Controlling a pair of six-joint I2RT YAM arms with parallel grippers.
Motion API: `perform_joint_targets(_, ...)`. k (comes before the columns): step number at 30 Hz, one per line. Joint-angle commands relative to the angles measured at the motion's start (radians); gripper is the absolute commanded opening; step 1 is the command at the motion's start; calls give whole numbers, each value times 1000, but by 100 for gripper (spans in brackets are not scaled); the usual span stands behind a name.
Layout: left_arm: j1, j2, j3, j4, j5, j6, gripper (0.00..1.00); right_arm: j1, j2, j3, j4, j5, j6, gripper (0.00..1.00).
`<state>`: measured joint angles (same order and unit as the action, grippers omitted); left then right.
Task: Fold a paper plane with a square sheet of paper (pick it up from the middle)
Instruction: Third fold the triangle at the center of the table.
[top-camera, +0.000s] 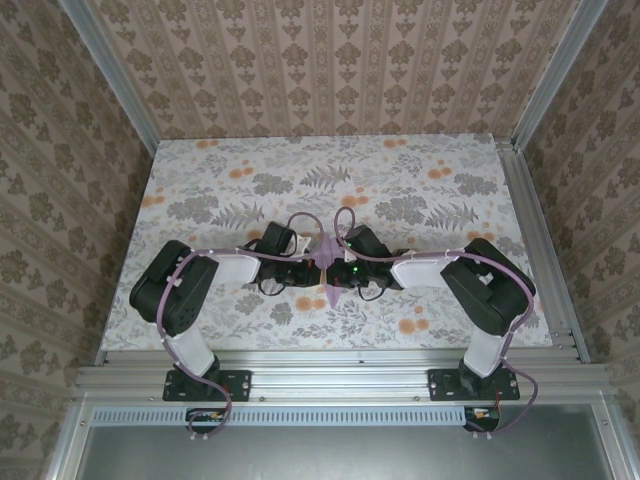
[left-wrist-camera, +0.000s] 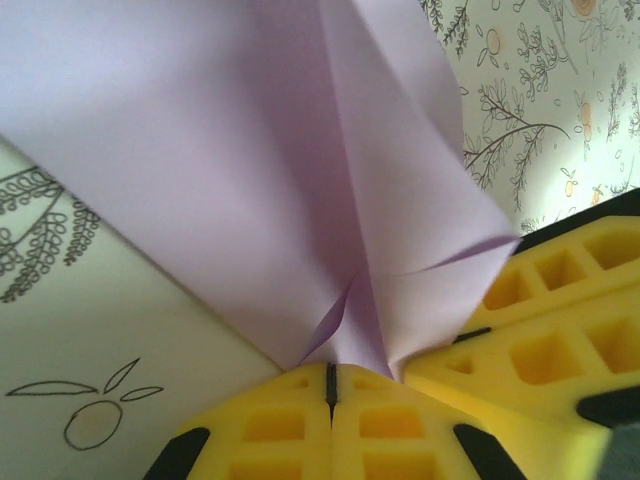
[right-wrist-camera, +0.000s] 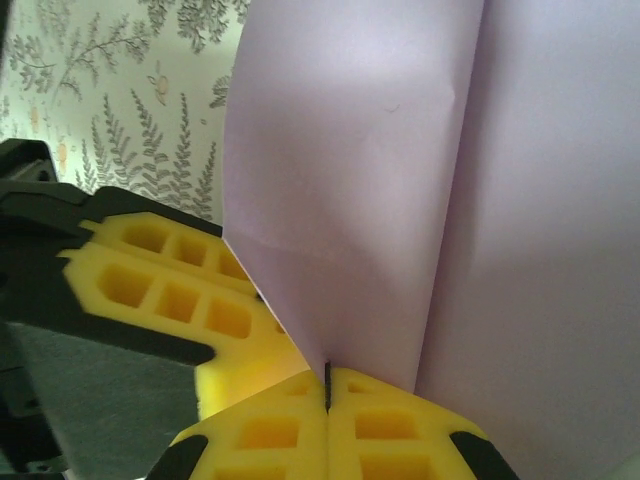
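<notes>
Currently I am reading the task as late-stage. The lavender sheet is no longer showing as a flat square: in the top view it is appearing as a slim folded strip, so I am logging it as the paper plane (top-camera: 328, 268). It is sitting at the middle of the floral tablecloth (top-camera: 420, 180), between the 2 wrists.

Grip state: the left gripper (left-wrist-camera: 331, 385) is clamping the paper, its yellow fingers (left-wrist-camera: 280, 430) pressed together with the folded layers emerging from the seam. The right gripper (right-wrist-camera: 327, 385) is doing the same from the opposite side, jaws closed on the paper's edge. Each wrist view is also catching the other arm's yellow fingers just beside its own, so both pinches are landing close together at mid-length.

Done, as far as I am judging: several folds are in. The left wrist view is showing overlapping flaps and a crease converging toward the pinch (left-wrist-camera: 300, 170); the right wrist view is showing 2 panels meeting along a straight fold (right-wrist-camera: 400, 200). Left to do: possibly pressing the wings and releasing; I am unable to confirm the final shape.

Orientation: the long axis is running near to far, crosswise to the 2 forearms. The near end is looking narrower, so I am guessing the nose points near, but it is too small to settle. Whether the paper is touching the cloth, I cannot tell.
</notes>
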<state>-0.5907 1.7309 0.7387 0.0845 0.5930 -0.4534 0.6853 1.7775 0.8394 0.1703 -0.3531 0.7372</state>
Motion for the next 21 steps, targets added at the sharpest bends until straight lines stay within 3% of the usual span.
perform_joint_targets(1, -3, 42, -22, 7, -4, 7, 0, -3, -27, -13, 8, -25, 9, 1)
perform_joint_targets(21, -1, 36, -22, 8, 3, 2, 0, -3, 64, 2, 32, -44, 24, 3)
